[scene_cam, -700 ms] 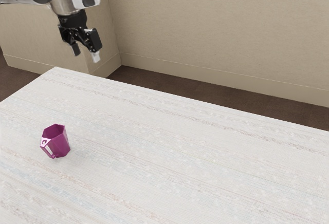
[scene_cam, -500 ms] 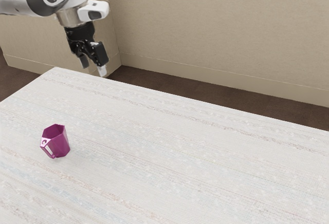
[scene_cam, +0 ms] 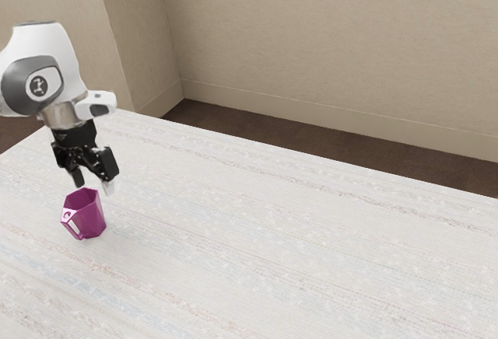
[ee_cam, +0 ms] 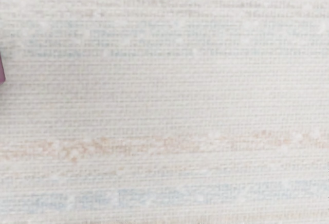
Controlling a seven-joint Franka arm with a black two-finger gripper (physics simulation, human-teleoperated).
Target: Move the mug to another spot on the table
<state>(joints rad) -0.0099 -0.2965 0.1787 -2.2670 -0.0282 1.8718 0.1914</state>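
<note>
Toward the exterior view's left, on the near part of the pale table point(scene_cam: 311, 238), a purple mug point(scene_cam: 84, 213) stands mouth up, well away from the far edge. It has faceted sides, and its handle point(scene_cam: 68, 216) sticks out on the side facing near and left. The rest of the tabletop to the right lies bare.

Just above the mug hangs the gripper point(scene_cam: 93, 181), pointing down on the end of the white arm point(scene_cam: 35, 82). Its two black fingers are spread apart with nothing between them, so the hand is released and holds nothing. The fingertips sit close over the mug's far rim; they look apart from it, though the gap is too fine to be sure.

What matters for the coming move is the offset. The mug lies below the hand and slightly toward the near side, not squarely under it. The wrist view agrees: bare table weave lies under the hand, with a thin strip of the mug point(ee_cam: 1, 72) at one margin. By my reading the approach is nearly done, but the grasp is not yet lined up. The hand would likely need a small shift toward the mug, then a drop, so that one finger goes inside the mouth and the other outside the wall, clear of the handle. Lowering straight from here risks a fingertip landing on the rim and tipping the mug.
</note>
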